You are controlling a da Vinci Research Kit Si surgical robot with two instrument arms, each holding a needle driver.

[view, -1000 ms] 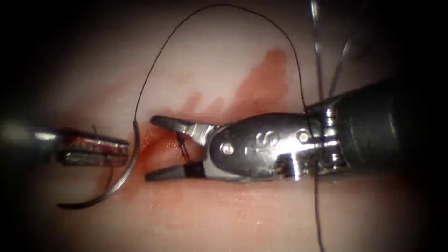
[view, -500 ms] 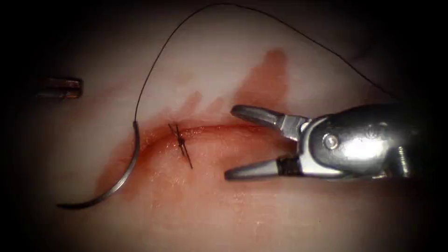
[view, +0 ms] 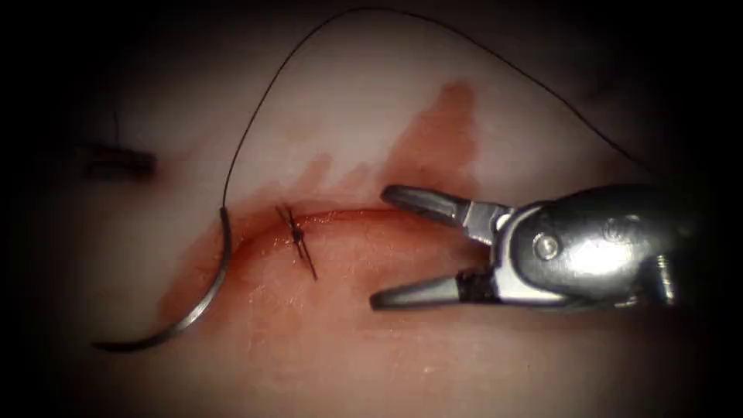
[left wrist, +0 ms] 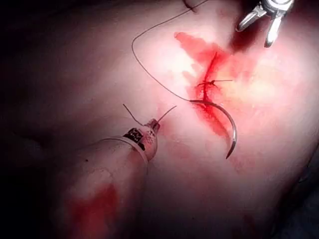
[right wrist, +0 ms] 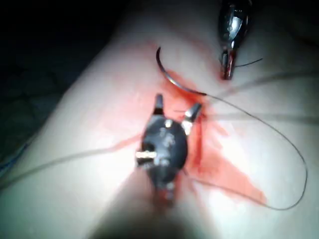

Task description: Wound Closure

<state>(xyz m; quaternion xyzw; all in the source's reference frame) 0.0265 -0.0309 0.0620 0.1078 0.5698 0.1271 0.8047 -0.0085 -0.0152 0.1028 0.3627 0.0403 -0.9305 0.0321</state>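
right claw: the right arm's needle driver (view: pixel 378 246) hangs over the cut from the right of the endoscope view, its two jaws spread wide apart and holding nothing; it shows the same spread in the right wrist view (right wrist: pixel 174 108) and from afar in the left wrist view (left wrist: pixel 255 27)
left claw: the left arm's tool (left wrist: pixel 153 127) sits well to the left of the cut, its jaws closed together on a short cut piece of thread (left wrist: pixel 130 113) whose two ends stick out past the tip; in the endoscope view it is a dim shape (view: pixel 116 162) near the edge of the light, and it is seen in the right wrist view (right wrist: pixel 227 67) too
needle: the curved needle (view: pixel 203 298) lies free on the tissue (view: pixel 387 364) at the left end of the cut (view: pixel 340 214), held by neither tool and not in the tissue; its point faces away to the lower left
thread: the long thread (view: pixel 325 23) rises from the needle's blunt end, arches over the tissue and runs off behind the right tool
knot: a small tied stitch (view: pixel 297 234) crosses the cut, two short tails sticking out, between the needle and the open right jaws
fluid: red fluid (view: pixel 433 135) stains the tissue along the cut and fans out beyond it
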